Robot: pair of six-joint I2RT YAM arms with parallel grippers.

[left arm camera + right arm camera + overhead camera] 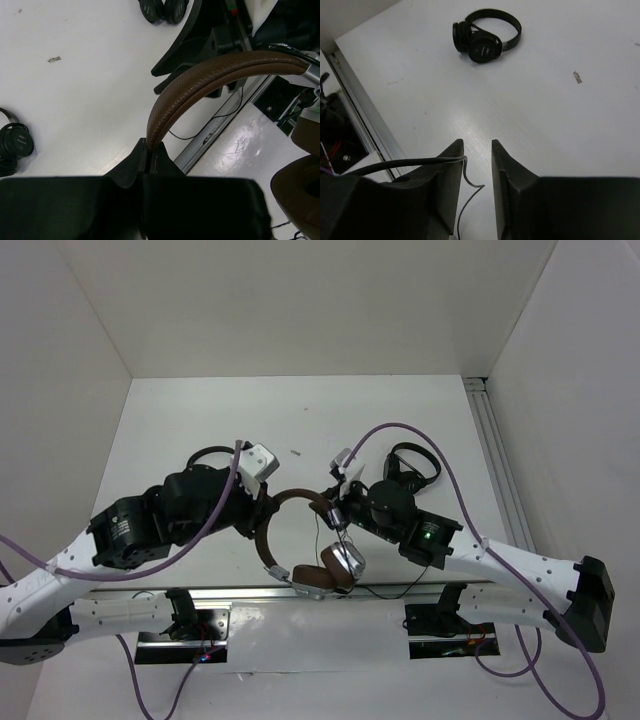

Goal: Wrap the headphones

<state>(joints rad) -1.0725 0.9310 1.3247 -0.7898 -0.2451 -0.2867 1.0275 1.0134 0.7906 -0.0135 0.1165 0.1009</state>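
L gripper [151,150] clamped on headband [200,75] of headphones [345,562]; R gripper [477,150] jaws apart, cable [420,162] draped over one finger.
Pinch cable first, then wind taut w/ even turns.

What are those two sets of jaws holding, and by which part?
The left gripper's jaws clamp the headphones by the brown headband. The right gripper's jaws stand apart; the black cable only drapes over one.

Left black headphones [16,142], right black headphones [408,468], small scrap [296,452] between, on white table [300,410].
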